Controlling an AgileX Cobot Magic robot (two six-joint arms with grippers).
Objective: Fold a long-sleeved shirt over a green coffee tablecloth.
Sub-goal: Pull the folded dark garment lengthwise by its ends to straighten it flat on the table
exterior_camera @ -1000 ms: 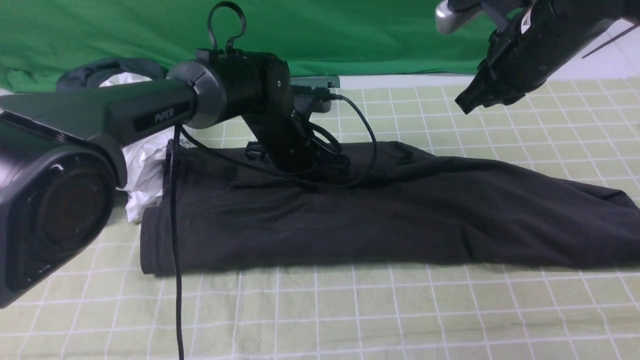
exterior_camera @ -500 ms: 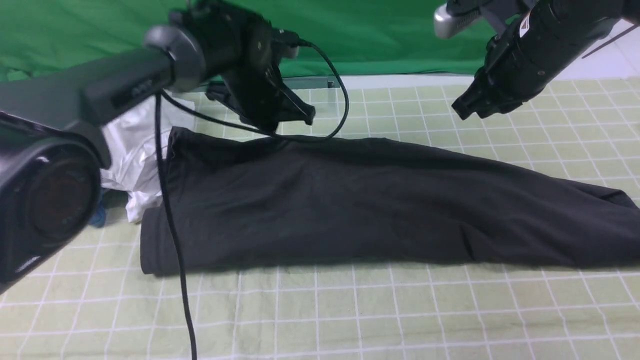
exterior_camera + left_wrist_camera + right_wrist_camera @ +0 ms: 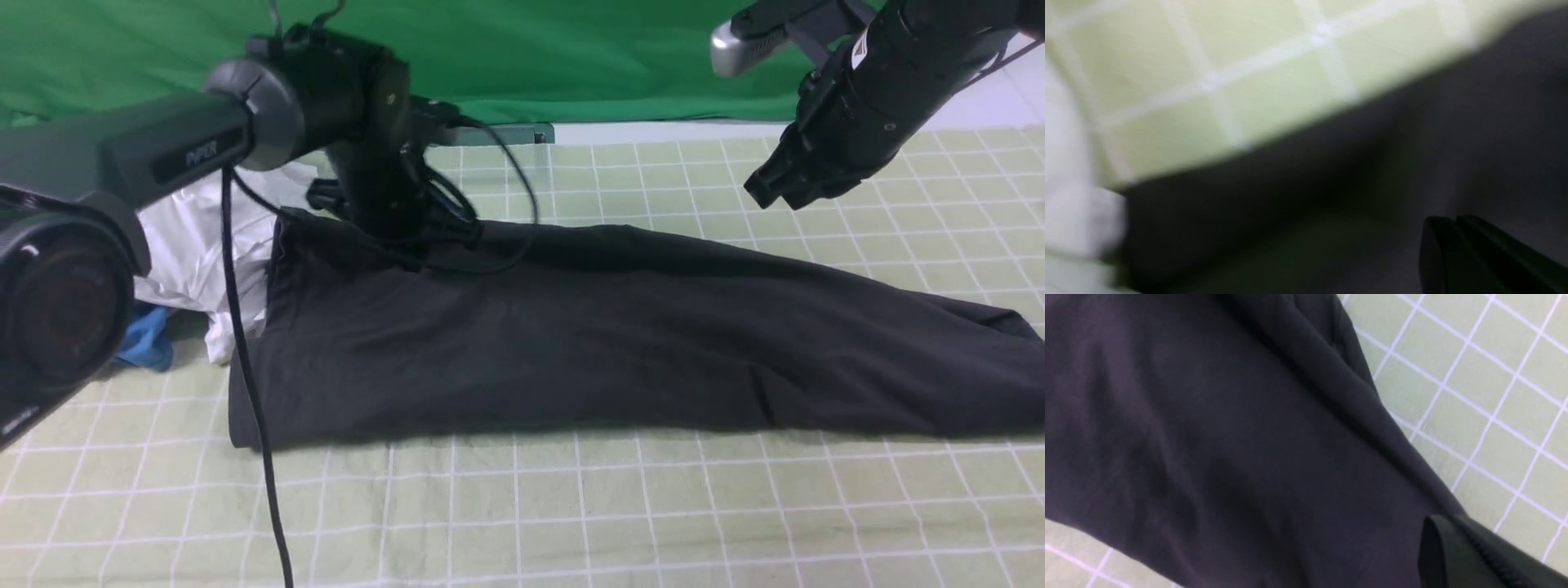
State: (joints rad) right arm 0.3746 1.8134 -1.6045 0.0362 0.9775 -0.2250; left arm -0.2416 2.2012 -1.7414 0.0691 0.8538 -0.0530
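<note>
Long-sleeved shirt: black, already doubled into a long band lying flat across the green coffee tablecloth on the counter.

Left gripper: jaws clenched and, as far as the front view lets me judge, empty — low at the shirt's far edge, near its left end, where the cloth lies directly beneath and nearward of them.

Right gripper: jaws clenched, holding nothing, hanging in the air above the tablecloth; the shirt lies below and nearward of them, well apart.

Risk, snag: the left arm's cable drapes across the shirt's left end — an arm move could drag that end and spoil the fold.

Risk, grip: clenched jaws must part before taking an edge; a shallow pinch could catch only the top layer and peel the band open.

Risk, neighbours: white garment and blue garment lie just beside the shirt's left end, beyond the left jaws' side — a wide grab there might gather them too.
</note>
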